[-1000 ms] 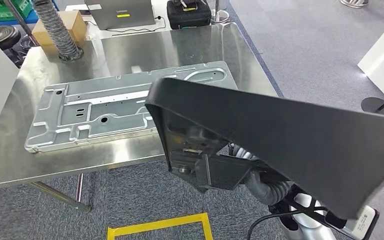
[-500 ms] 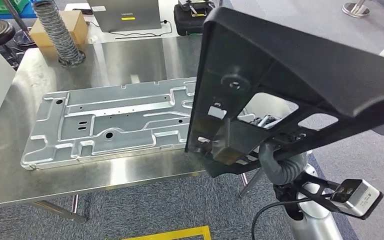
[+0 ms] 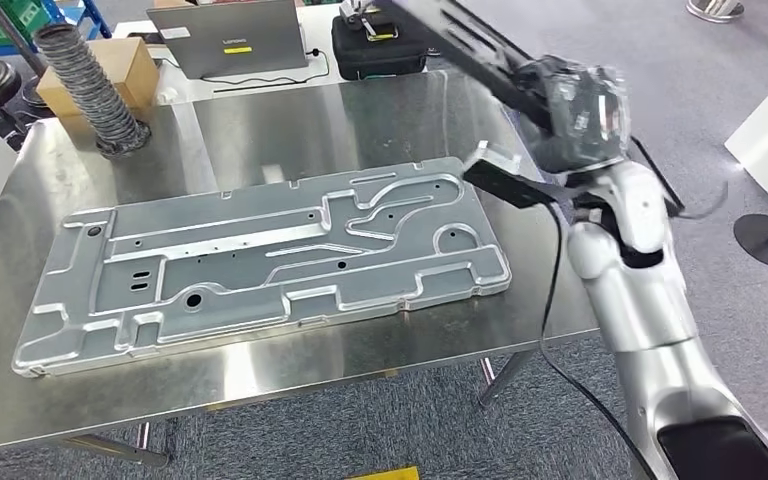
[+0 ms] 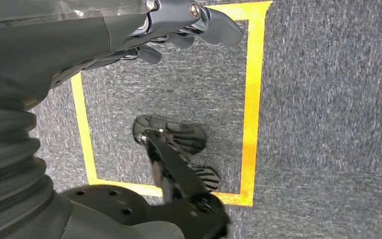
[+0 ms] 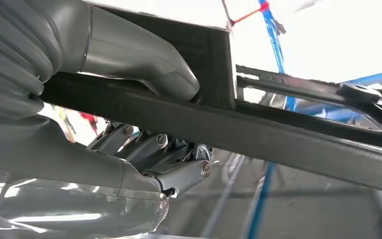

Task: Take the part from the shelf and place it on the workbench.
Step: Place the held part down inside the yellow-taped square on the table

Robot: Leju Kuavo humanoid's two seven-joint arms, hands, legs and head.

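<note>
The part is a long black plastic frame. My right hand holds it raised over the far right corner of the steel workbench, and its far end runs out past the top of the head view. In the right wrist view the thumb of that hand presses on one side of the part's dark bar and the fingers wrap the other side. My left hand hangs over grey carpet with its fingers loosely bent and nothing in them.
A large stamped metal plate covers most of the workbench. At the back stand a grey corrugated hose, a cardboard box, a laptop and a black case. Yellow floor tape marks a square below.
The black part, which was close to the camera and hid the right side of the table, has swung up and away to the far right corner. The view has shifted slightly.
</note>
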